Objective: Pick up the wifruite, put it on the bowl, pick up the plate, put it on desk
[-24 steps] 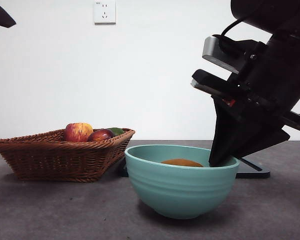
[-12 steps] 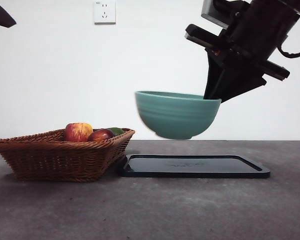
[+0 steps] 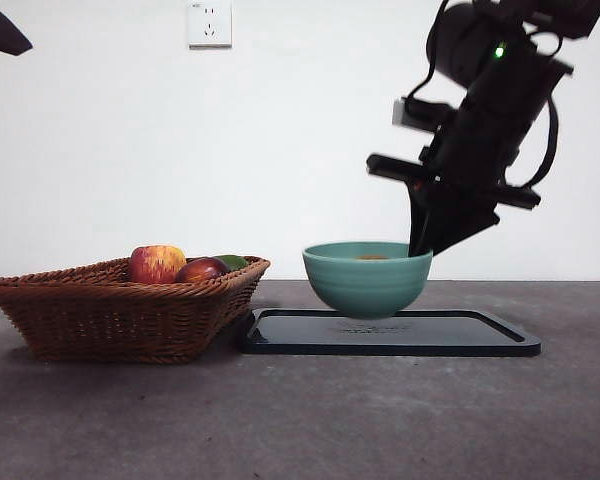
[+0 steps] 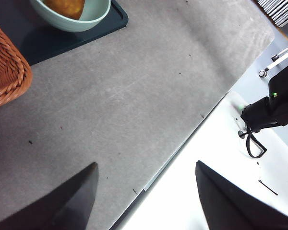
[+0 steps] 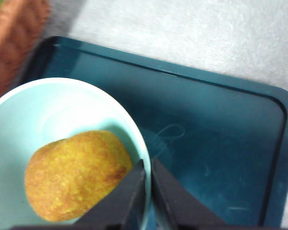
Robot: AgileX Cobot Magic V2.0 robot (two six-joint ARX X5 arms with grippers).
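Desk (image 3: 300,420): dark grey-brown, matte, mottled; bare across the near part in the front view.
Wicker basket (image 3: 120,310): stands on the desk to the left, just beside the tray's left end. Holds a red-and-yellow apple (image 3: 157,263), a dark red fruit (image 3: 201,270) and something green behind them.
Tray (image 3: 480,335): flat, dark, with a raised rim; lies on the desk beside the basket and directly under the bowl.
Bowl (image 3: 367,278): teal-green, upright, over the tray's middle. Front view puts its base at about the tray's rim; whether it touches cannot be told.
Wifruite (image 5: 77,175): orange-brown, oval, lies inside the bowl against the wall nearest the grip.
Right gripper (image 5: 148,191): jaws pinched nearly together on the bowl's rim, one inside, one outside; arm slants down from the upper right.
Left gripper (image 4: 144,201): jaws spread wide, nothing between them; held above the desk's edge, well apart from the bowl.
Wall socket (image 3: 209,22): white, on the far wall.
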